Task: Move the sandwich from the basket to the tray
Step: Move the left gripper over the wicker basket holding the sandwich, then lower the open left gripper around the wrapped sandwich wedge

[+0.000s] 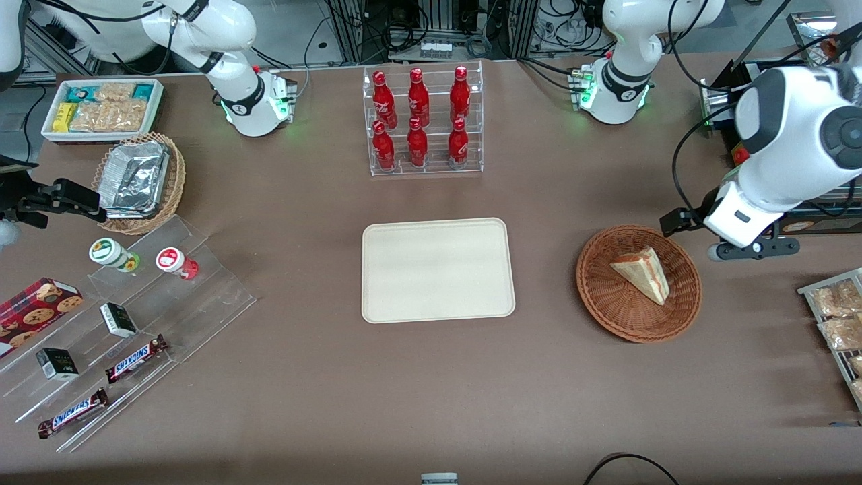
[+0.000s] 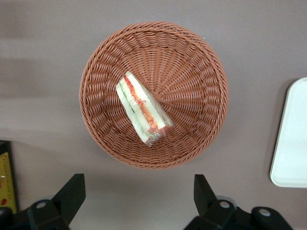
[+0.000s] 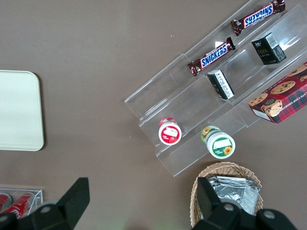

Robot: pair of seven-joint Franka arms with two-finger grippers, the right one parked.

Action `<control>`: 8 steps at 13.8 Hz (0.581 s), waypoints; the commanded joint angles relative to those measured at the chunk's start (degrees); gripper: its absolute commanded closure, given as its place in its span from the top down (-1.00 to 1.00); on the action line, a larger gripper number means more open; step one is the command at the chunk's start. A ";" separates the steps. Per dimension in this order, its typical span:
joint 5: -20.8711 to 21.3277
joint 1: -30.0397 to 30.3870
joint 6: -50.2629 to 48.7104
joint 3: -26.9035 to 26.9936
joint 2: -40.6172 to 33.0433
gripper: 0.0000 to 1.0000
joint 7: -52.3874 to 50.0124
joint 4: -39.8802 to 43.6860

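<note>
The sandwich (image 1: 643,273) (image 2: 142,109), a pale wedge with red and green filling along its edge, lies in the round reddish-brown basket (image 1: 606,296) (image 2: 192,81). The basket stands toward the working arm's end of the table. The cream tray (image 1: 438,269) (image 2: 292,134) lies flat at the table's middle with nothing on it. My left gripper (image 1: 700,232) (image 2: 138,187) hovers above the table just outside the basket's rim, a little farther from the front camera than the sandwich. It is open, its fingers wide apart with only bare table between them.
A clear rack of red bottles (image 1: 424,121) stands farther from the front camera than the tray. Toward the parked arm's end are a lighter basket of foil trays (image 1: 138,182), a white snack bin (image 1: 101,108) and acrylic steps with snacks (image 1: 121,337). A snack rack (image 1: 838,316) sits beside the basket.
</note>
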 commanded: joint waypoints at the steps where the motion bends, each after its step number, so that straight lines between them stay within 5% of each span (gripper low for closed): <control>1: 0.71 0.19 4.75 -0.42 -0.24 1.00 -3.95 -3.54; 8: 0.71 -0.07 12.93 -0.42 2.04 1.00 -20.97 -8.03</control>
